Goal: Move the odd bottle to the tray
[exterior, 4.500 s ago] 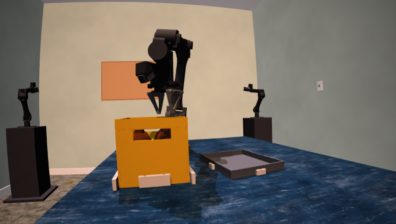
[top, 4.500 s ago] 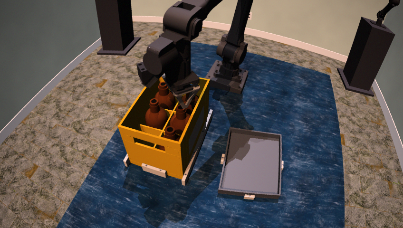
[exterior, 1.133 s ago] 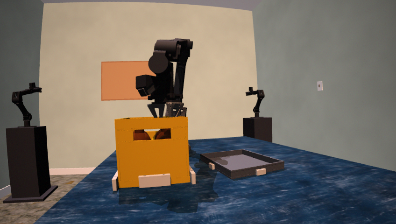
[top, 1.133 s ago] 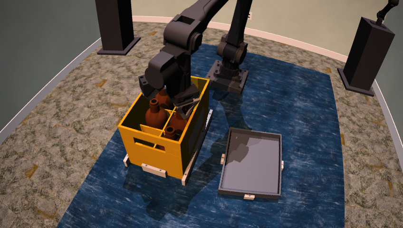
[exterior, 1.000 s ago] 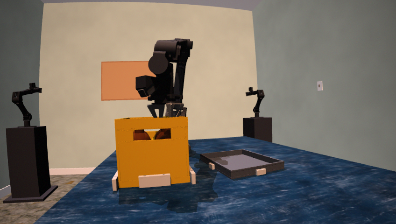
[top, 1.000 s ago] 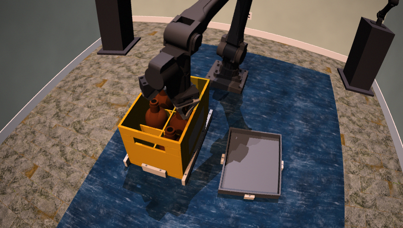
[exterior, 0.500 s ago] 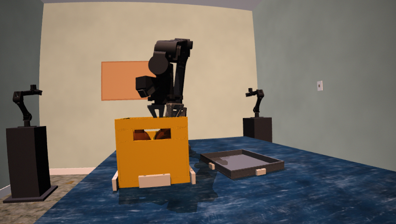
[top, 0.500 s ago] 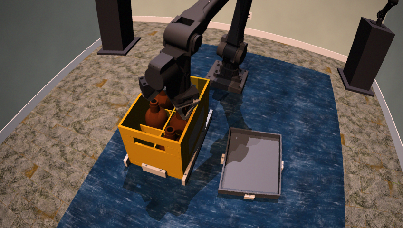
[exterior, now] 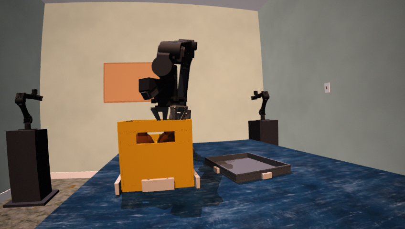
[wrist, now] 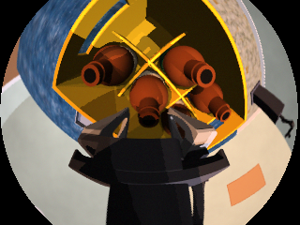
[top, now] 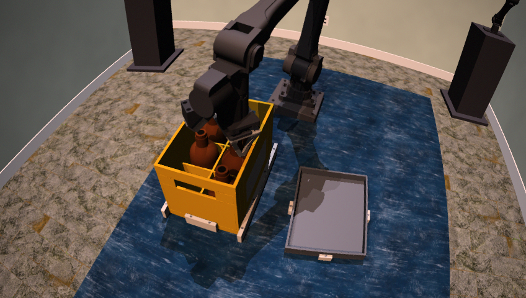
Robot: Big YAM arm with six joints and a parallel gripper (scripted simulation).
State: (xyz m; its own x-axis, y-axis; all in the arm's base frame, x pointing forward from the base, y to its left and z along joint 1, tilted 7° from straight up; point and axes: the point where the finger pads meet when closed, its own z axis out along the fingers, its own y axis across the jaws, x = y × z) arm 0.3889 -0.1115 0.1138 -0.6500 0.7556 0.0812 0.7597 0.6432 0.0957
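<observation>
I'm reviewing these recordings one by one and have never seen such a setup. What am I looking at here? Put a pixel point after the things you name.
The machine is one dark jointed arm, bolted at its base (top: 315,114). It ends in a two-fingered gripper (wrist: 148,111), which works like a pair of tongs.

The top picture looks down from above, the exterior one looks level from beyond the crate, and the wrist one rides on the arm, looking past the fingers.

On the blue mat (top: 398,154) (exterior: 326,195) stand a yellow crate (top: 199,203) (exterior: 156,161) with brown bottles between dividers, and a shallow grey tray (top: 328,217) (exterior: 250,165). Pale blocks sit around both.

Nothing is held: the fingers are apart, reaching down around a bottle's neck (wrist: 148,114). No bottle is on the tray.
</observation>
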